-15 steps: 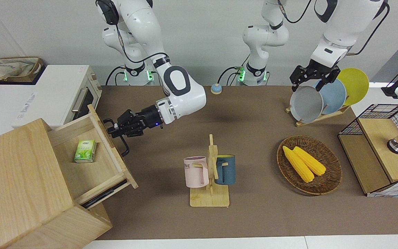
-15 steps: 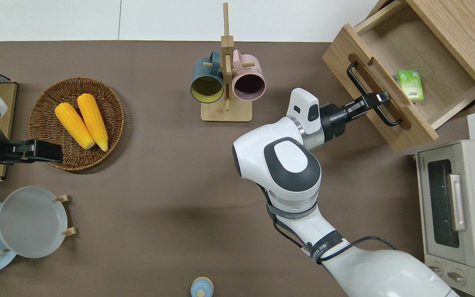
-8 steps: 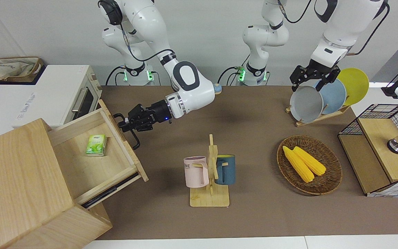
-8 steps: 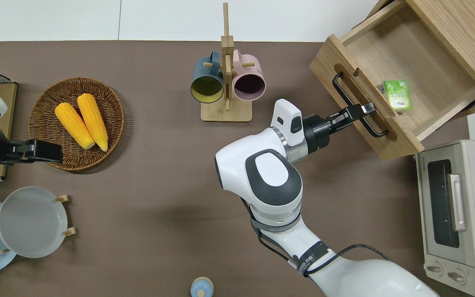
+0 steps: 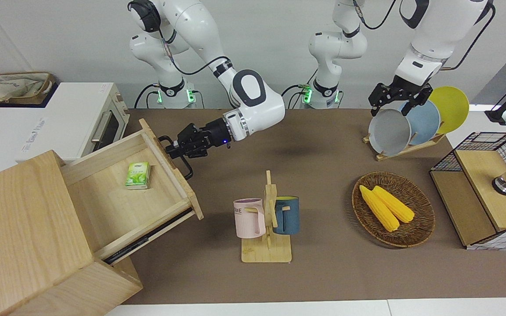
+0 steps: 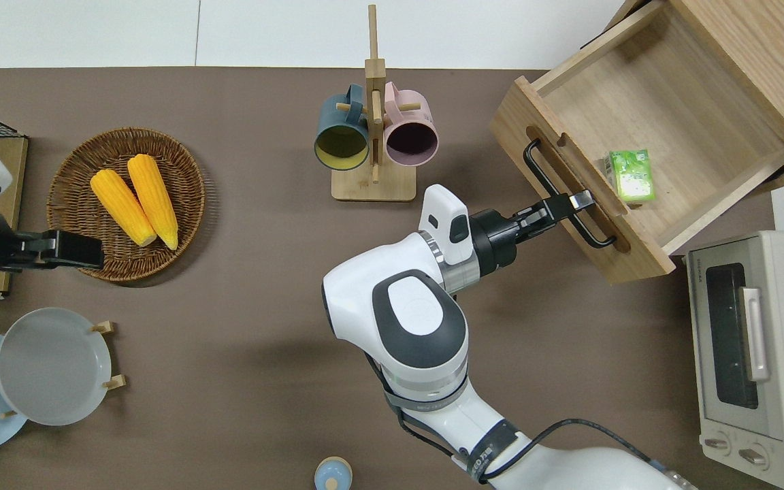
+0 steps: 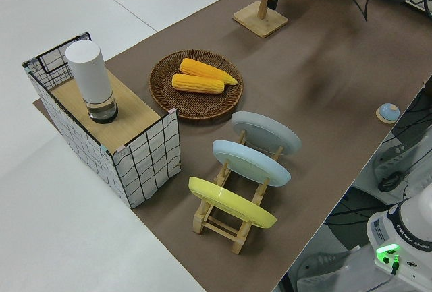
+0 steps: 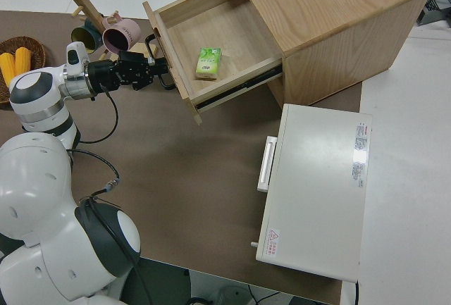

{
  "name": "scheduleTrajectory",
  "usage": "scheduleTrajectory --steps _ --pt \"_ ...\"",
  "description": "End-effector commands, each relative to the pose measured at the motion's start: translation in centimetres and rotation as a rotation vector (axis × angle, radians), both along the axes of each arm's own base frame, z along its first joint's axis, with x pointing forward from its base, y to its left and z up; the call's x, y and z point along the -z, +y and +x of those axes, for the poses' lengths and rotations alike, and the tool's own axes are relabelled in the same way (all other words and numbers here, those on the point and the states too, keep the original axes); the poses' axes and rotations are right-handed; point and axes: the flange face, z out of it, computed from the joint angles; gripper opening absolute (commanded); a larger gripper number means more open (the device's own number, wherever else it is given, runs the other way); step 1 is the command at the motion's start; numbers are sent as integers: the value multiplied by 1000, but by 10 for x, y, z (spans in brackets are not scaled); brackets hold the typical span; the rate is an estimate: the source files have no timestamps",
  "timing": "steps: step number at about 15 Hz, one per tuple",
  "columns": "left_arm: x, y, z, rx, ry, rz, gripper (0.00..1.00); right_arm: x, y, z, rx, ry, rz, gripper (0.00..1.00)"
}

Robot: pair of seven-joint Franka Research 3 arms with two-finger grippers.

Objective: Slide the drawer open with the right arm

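Observation:
The pale-wood drawer [image 5: 103, 206] stands pulled well out of the big wood box [image 5: 20, 228] at the right arm's end of the table; it also shows in the overhead view [image 6: 664, 116] and the right side view [image 8: 232, 44]. Its black bar handle [image 5: 183, 163] [image 6: 555, 184] runs along the drawer front. My right gripper [image 5: 175, 148] [image 6: 572, 204] [image 8: 156, 72] is shut on the handle near the end nearer the robots. A small green carton [image 5: 138, 175] [image 6: 629, 175] lies inside the drawer. My left arm is parked.
A white toaster oven [image 5: 59, 123] stands beside the box, nearer the robots. A mug rack [image 5: 267, 224] with a pink and a blue mug stands mid-table. A wicker basket [image 5: 420, 228] holds corn. A plate rack [image 5: 406, 147] and a wire-grid box [image 5: 483, 193] stand at the left arm's end.
My right gripper has pulled the handle toward the table's middle, and the drawer has slid farther out of the box. The green carton moved with it. The left arm has not moved.

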Motion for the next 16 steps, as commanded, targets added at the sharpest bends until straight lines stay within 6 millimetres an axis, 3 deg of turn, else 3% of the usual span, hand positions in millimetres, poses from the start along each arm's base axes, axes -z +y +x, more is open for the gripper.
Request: scheduleTrajectory --steps 1,6,10,13,14,16 --pt "-4 2 -4 2 3 12 998 -20 15 -14 40 9 55 48" --pt "-4 2 -4 2 3 12 998 -22 28 -27 48 21 53 64" --pt "-4 1 -4 3 3 12 998 -22 37 -35 49 33 62 181" --pt "-5 2 -4 2 2 12 998 -25 36 -35 59 29 63 461" --pt "-4 2 -4 2 3 12 998 -25 36 -34 58 27 62 659" --pt "-4 2 -4 2 3 12 995 -26 35 -32 57 23 61 923"
